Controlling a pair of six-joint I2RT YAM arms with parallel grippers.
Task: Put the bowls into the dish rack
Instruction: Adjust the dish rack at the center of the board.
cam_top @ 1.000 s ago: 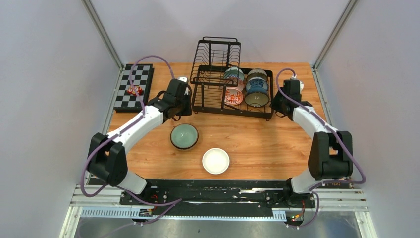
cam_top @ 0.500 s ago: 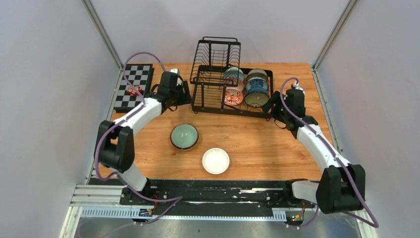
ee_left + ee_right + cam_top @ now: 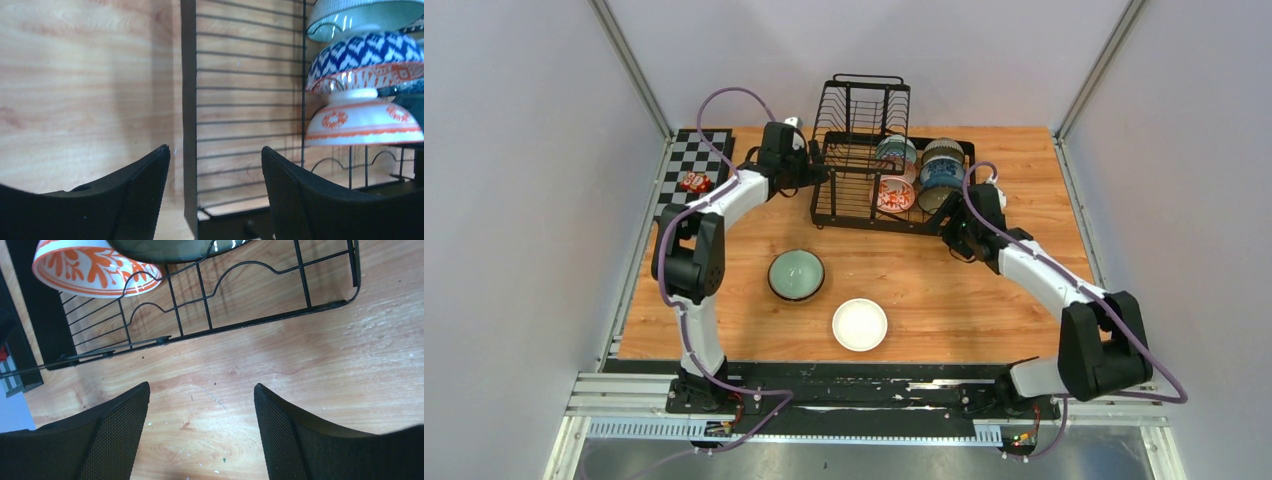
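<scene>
This is a robotics lab test cell rather than a home kitchen. A small wooden worktop [image 3: 944, 290] is boxed in by plain pale wall panels [image 3: 514, 200] that meet at bare aluminium posts [image 3: 629, 65]. Two white-and-black robot arms, the left arm [image 3: 724, 205] and the right arm [image 3: 1039, 275], are bolted to a black base plate [image 3: 864, 380]. The plate sits on slotted aluminium rails [image 3: 824, 408] at the near edge, and purple cables [image 3: 724, 95] loop along the arms. Household things stand on the wood: a black wire dish rack [image 3: 844, 190] holding patterned bowls [image 3: 942, 172], and a checkerboard [image 3: 686, 165].
</scene>
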